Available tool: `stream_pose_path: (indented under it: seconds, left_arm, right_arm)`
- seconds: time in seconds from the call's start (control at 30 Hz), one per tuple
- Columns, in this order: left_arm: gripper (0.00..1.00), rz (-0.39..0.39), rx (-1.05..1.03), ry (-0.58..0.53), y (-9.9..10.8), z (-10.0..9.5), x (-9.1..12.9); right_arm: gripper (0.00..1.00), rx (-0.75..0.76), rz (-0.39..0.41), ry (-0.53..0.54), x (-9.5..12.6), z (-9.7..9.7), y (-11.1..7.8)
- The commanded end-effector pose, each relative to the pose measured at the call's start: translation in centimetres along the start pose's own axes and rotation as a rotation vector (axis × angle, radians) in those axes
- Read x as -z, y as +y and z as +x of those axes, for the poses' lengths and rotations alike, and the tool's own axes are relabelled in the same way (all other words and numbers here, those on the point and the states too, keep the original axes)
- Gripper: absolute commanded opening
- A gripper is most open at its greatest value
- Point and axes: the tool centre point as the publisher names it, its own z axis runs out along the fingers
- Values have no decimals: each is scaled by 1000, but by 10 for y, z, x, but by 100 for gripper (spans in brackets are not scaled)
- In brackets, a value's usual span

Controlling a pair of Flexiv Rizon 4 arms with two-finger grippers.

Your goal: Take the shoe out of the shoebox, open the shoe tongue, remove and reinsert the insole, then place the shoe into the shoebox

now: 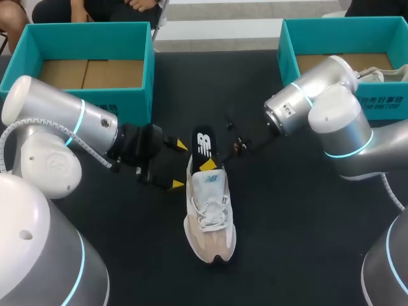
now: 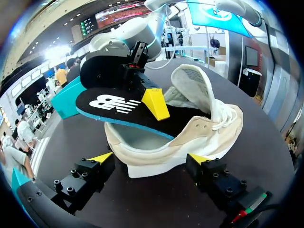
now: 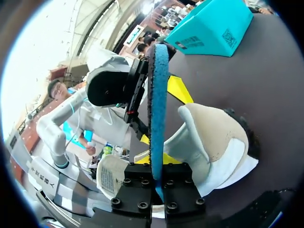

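A white and beige sneaker (image 1: 210, 213) lies on the dark table, its heel toward the far side and its tongue (image 2: 192, 85) folded up. A black insole (image 1: 203, 143) with a blue underside sticks out over the heel, its front end inside the shoe (image 2: 190, 137). My right gripper (image 1: 207, 164) is shut on the insole (image 3: 158, 95), which stands edge-on between its fingers (image 3: 156, 164). My left gripper (image 1: 180, 165) is open, with both fingertips off the left side of the shoe, apart from it.
A teal shoebox (image 1: 89, 38) stands open at the back left, and a second teal box (image 1: 344, 32) at the back right holds something pale. Both arms meet over the table's middle.
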Motion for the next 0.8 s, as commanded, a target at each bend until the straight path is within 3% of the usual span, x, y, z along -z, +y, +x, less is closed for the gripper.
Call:
stream_pose_path:
  seconds: [0.03, 0.3, 0.43, 0.53, 0.6, 0.8]
  left_arm:
    - [100, -5, 0, 1, -1, 0, -1]
    - [100, -5, 0, 1, -1, 0, -1]
    - [100, -5, 0, 1, -1, 0, -1]
    - [100, -5, 0, 1, -1, 0, -1]
    - [100, -5, 0, 1, -1, 0, -1]
    - [100, -5, 0, 1, -1, 0, -1]
  right_arm:
    - [0, -24, 0, 6, -12, 0, -11]
    - [0, -99, 63, 36, -24, -1, -24]
    - [0, -82, 54, 21, -19, 1, -19]
    - [13, -63, 54, 1, -14, 3, -14]
    - [26, -52, 59, -15, -9, 5, -9]
    - [30, -25, 61, -42, -1, 8, 2]
